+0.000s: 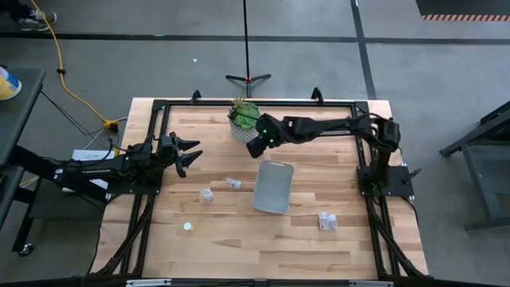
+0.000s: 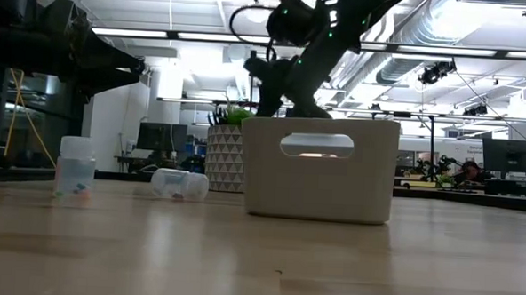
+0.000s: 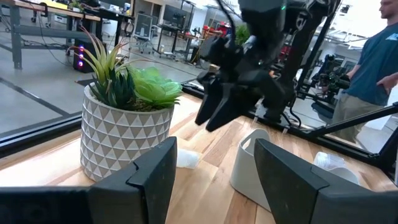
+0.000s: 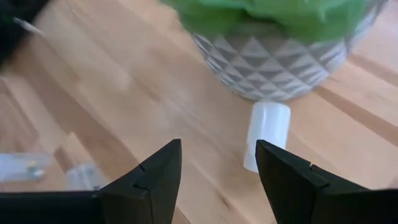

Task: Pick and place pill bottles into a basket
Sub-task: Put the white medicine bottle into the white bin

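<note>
The pale basket (image 1: 272, 186) stands mid-table and also shows in the low view (image 2: 320, 168). Pill bottles lie about: one on its side (image 1: 233, 183), one upright (image 1: 208, 194), a small one (image 1: 188, 226), and a pair (image 1: 327, 222) at the near right. My right gripper (image 1: 255, 149) is open and hovers beside the plant pot (image 1: 243, 121). In its wrist view the fingers (image 4: 217, 152) stand above another bottle (image 4: 267, 134), which lies on its side against the pot. My left gripper (image 1: 194, 156) is open and empty at the table's left.
The white-potted green plant (image 3: 124, 127) stands at the far middle, close to my right gripper (image 3: 230, 102). A person in a blue shirt (image 3: 373, 62) stands beyond the table. Bare wood lies along the near edge (image 1: 255, 255).
</note>
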